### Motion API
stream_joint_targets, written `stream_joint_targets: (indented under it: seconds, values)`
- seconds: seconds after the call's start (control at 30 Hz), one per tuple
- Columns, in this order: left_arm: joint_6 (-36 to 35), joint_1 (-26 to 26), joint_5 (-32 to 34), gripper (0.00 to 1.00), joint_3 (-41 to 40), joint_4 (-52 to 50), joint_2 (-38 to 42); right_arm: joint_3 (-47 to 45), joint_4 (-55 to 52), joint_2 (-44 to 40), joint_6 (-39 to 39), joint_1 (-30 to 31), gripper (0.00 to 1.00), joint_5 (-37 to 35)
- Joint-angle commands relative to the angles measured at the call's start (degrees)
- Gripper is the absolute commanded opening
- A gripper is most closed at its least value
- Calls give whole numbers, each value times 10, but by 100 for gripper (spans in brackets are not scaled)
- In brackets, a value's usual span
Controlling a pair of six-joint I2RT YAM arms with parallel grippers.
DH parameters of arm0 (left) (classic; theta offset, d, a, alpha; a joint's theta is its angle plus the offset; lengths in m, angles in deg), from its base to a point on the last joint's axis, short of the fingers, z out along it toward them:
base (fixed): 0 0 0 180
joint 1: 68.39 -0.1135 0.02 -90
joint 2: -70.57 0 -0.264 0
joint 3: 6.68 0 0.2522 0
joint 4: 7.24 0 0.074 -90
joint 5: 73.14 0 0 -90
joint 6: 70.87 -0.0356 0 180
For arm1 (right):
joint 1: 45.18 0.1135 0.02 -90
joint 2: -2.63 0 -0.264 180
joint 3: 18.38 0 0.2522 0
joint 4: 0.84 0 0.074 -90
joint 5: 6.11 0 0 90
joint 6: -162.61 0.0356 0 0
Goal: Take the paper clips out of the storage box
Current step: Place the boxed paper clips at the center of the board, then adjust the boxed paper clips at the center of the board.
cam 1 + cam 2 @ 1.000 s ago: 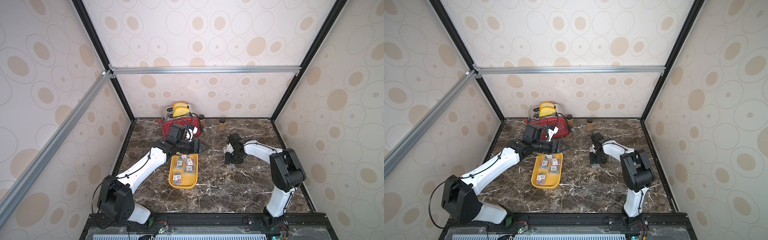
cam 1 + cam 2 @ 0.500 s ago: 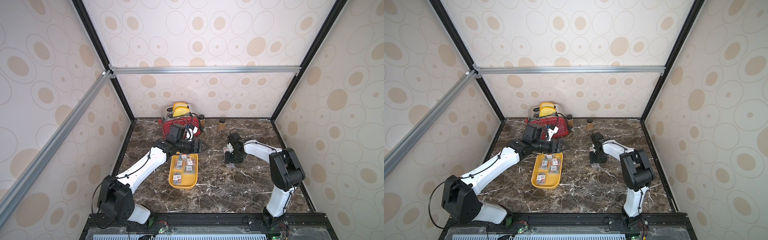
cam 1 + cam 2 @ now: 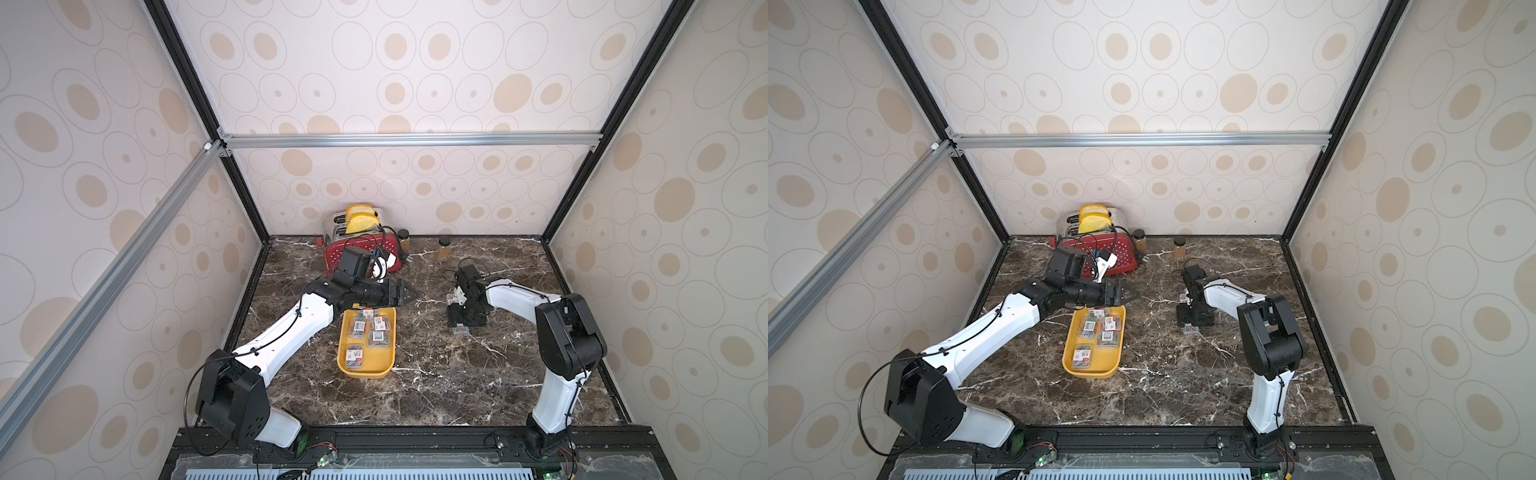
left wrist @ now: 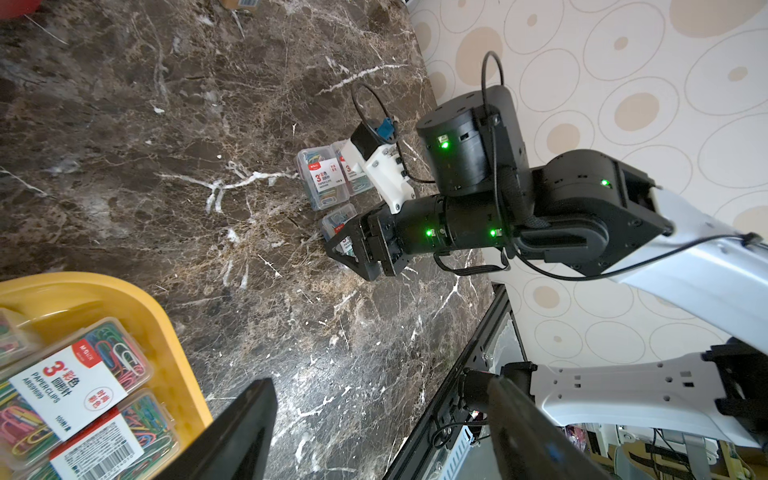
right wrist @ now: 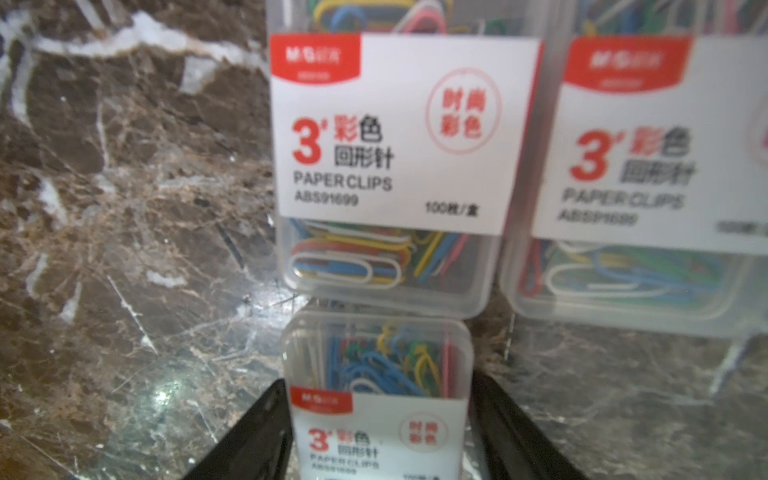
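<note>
Case (image 5: 376, 399) between right jaws, grip unclear; push forward, you drive it into neighbour cases (image 5: 390, 166). Left jaws wide, empty.

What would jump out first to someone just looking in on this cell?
The mustard-yellow storage tray sits mid-table, holding clear cases of coloured paper clips. To its right, the right end effector straddles one case on the dark marble beside two others. At the back wall stands a red white-dotted toaster with yellow toast.
</note>
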Motion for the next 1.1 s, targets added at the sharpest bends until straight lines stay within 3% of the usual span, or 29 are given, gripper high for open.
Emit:
stream_joint_targets:
  seconds: [0.0,0.33,0.67,1.07]
  values:
    - [-19,-1,-1,85,25,-13,-2,16,-25,0,-2,-3,73,-7]
    - [-44,-11,23,98,17,-56,21,34,-58,-52,-20,-3,76,-20]
    - [-32,-12,28,98,-8,-44,39,-1,-48,-64,-24,-4,75,-50]
    - [-24,-11,20,97,-12,-30,34,-13,-61,-93,-35,-3,71,-27]
